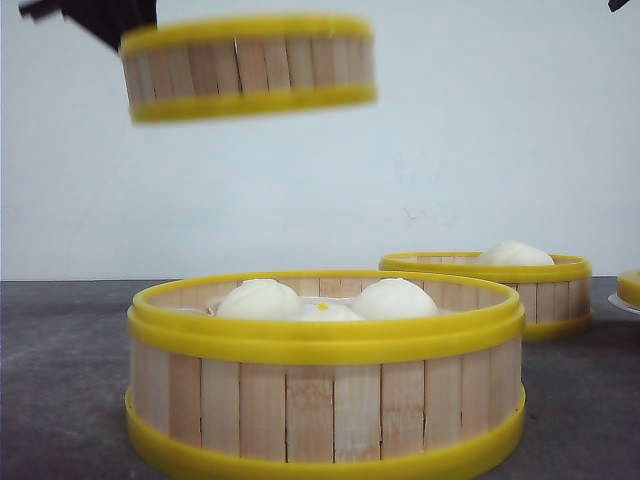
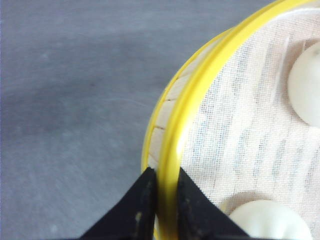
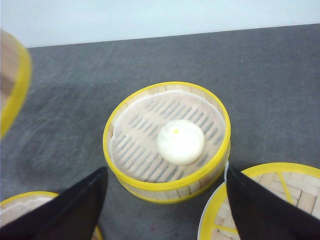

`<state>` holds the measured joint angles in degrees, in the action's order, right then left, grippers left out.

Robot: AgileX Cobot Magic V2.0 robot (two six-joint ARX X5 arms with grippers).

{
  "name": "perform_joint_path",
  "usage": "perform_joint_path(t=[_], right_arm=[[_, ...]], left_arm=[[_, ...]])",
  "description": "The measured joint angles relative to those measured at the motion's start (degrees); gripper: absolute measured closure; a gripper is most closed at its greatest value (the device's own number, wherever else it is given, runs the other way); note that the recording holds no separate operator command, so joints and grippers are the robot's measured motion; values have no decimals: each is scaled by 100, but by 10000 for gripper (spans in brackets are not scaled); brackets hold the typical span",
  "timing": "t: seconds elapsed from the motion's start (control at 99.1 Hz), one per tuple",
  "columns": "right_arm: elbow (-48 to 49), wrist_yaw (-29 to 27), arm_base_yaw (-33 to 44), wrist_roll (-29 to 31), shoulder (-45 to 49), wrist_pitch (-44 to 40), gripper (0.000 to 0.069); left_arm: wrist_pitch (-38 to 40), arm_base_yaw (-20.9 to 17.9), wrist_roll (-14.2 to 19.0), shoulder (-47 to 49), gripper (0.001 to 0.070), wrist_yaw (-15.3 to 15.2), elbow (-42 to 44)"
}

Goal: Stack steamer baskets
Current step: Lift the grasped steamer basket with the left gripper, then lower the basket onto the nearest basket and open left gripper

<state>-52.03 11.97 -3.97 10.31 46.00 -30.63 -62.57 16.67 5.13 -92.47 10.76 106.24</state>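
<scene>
Two black fingers of the left gripper (image 2: 165, 200) pinch the rim of a raised steamer basket (image 1: 248, 67), one inside the wall, one outside, holding it high above the nearest basket (image 1: 325, 375) on the table (image 1: 60, 380). Below the right gripper (image 3: 165, 210), whose jaws are spread wide, sits a one-bun basket (image 3: 167, 142).

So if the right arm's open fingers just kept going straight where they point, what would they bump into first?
Probably the steamer basket holding a single bun, which sits between the right gripper's spread fingers; depth is hard to judge.
</scene>
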Motion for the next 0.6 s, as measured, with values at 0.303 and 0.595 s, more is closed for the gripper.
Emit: perform_joint_path(t=[0.303,0.595], right_arm=[[0,0,0,0,0,131,235],[0,0,0,0,0,131,235]], left_arm=[[-710,750,-114,313,685,11,-13],[-595,1340,-107,313,685,-387,-461]])
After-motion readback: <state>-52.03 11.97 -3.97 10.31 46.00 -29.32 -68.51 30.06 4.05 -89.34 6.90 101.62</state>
